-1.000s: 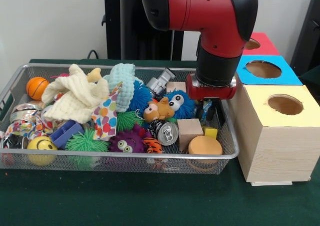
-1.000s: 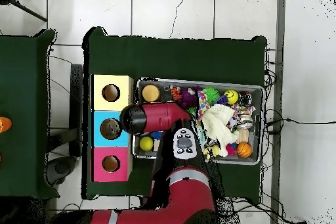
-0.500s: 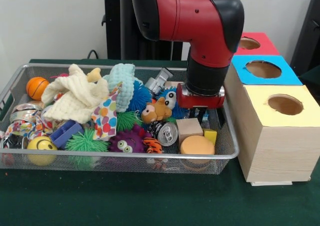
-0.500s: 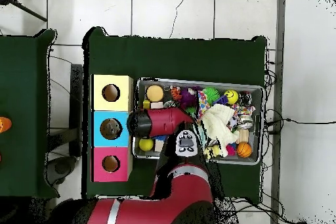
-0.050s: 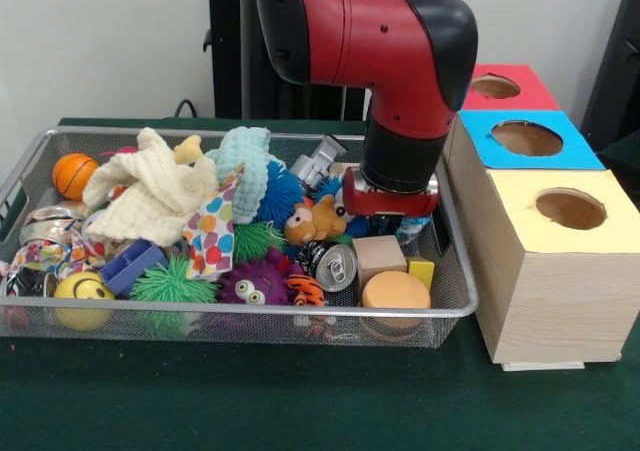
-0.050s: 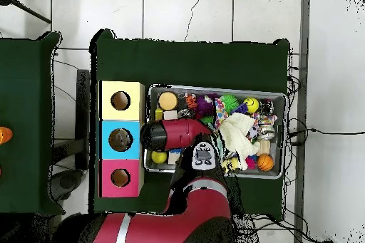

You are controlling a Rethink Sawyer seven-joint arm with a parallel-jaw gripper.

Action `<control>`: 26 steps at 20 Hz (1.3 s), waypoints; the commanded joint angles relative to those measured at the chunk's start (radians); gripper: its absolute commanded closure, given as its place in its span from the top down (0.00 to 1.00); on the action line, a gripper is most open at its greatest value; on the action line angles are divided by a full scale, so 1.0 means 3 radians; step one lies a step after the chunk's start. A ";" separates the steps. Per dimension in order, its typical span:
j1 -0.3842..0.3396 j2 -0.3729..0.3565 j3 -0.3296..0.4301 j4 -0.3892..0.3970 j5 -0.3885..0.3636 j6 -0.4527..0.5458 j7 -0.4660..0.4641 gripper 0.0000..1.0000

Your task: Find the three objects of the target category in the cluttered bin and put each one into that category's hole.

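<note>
My arm [image 5: 380,41] hangs low over the wire bin [image 5: 240,316], near the three hole boxes [image 5: 545,241]. The bin looks full, so I judge the sorting barely begun; which category is wanted I cannot tell. My claw [image 5: 392,221] sits behind the wooden block [image 5: 378,256]; whether it is apart or together, I cannot tell.

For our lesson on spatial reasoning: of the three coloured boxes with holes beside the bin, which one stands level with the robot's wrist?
The blue-topped box, the middle one between the red box and the yellow box.
</note>
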 commanded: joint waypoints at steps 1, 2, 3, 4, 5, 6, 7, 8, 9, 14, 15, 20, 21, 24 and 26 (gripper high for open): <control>-0.0018 -0.0511 -0.0020 0.0713 0.0014 0.0461 0.0380 0.00; -0.0013 -0.0703 -0.0048 0.0785 0.0054 0.0674 0.0344 0.00; -0.0017 -0.0798 -0.0052 0.0784 0.0067 0.0803 0.0298 0.00; -0.0022 -0.0840 -0.0050 0.0775 0.0076 0.0881 0.0277 0.00; -0.0024 -0.0889 -0.0052 0.0752 0.0092 0.0993 0.0261 0.00; -0.0013 -0.0952 -0.0061 0.0729 0.0101 0.1088 0.0256 0.00; -0.0008 -0.1001 -0.0063 0.0711 0.0107 0.1157 0.0255 0.00; -0.0008 -0.1025 -0.0056 0.0702 0.0110 0.1197 0.0260 0.00; -0.0009 -0.1048 -0.0045 0.0702 0.0119 0.1235 0.0274 0.00; -0.0080 -0.0950 0.0038 0.0659 0.0046 0.0982 0.0302 0.00; -0.0099 -0.0940 0.0050 0.0645 0.0003 0.0891 0.0283 0.00; -0.0173 -0.0947 0.0124 0.0703 -0.0058 0.0656 0.0213 1.00; -0.0182 -0.0952 0.0122 0.0721 -0.0073 0.0631 0.0204 1.00; -0.0207 -0.0880 0.0122 0.0706 -0.0057 0.0600 0.0241 1.00; -0.0224 -0.0850 0.0124 0.0761 -0.0018 0.0595 0.0289 1.00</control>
